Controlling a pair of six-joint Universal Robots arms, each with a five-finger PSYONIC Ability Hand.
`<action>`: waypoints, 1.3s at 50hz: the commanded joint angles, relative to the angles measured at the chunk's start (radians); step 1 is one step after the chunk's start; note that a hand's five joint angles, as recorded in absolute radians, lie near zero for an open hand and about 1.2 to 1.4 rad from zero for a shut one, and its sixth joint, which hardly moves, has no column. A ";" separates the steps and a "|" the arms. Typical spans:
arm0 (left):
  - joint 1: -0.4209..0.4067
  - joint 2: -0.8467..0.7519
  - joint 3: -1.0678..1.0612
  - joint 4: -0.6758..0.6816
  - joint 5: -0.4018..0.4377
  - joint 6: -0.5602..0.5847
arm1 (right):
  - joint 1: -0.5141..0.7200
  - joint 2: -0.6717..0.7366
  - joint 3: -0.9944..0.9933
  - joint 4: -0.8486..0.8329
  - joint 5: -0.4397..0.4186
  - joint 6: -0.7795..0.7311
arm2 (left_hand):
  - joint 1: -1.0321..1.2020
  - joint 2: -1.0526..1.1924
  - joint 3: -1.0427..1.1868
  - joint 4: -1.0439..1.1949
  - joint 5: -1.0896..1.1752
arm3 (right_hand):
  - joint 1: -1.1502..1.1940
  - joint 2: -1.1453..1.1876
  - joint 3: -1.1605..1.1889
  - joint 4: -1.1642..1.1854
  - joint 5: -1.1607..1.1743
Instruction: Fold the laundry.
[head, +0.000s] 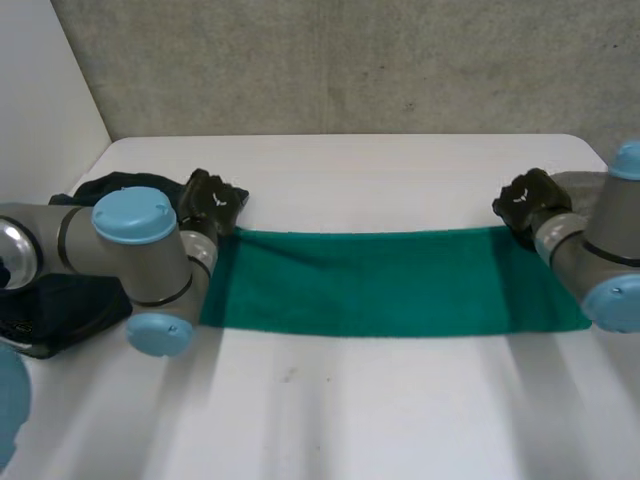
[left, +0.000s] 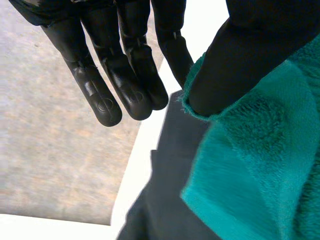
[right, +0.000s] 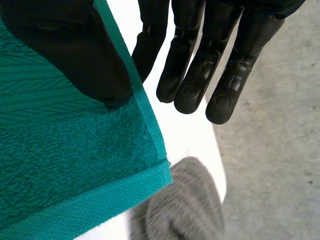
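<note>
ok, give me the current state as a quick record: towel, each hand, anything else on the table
cloth: green towel, a long strip spread across the white table
left hand: at the towel's far left corner, thumb on top pinching the edge, other fingers straight
right hand: at the far right corner, same thumb pinch
other items: dark cloth at the table's left end; grey cloth just past the towel's right corner
fold status: next fold not yet made

White table (head: 380, 400); speckled grey wall (head: 350, 60) behind; white panel (head: 40, 80) at left.
</note>
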 joint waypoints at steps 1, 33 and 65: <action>0.002 -0.093 0.095 0.163 0.000 0.111 | 0.023 0.174 -0.203 -0.061 0.037 -0.005 | 0.257 0.197 0.203 0.194 0.229 | 0.403 0.215 0.211 0.205 0.221; -0.017 0.208 -0.222 0.170 0.005 -0.033 | -0.058 -0.184 -0.007 0.150 -0.003 0.413 | -0.965 -1.024 -1.019 -1.028 -0.993 | -0.819 -1.007 -1.011 -1.016 -1.000; 0.027 0.365 -0.505 0.116 0.045 -0.287 | -0.246 -0.068 0.296 -0.015 -0.203 0.412 | -0.965 -1.024 -1.019 -1.028 -0.993 | 0.403 0.215 0.211 0.205 0.221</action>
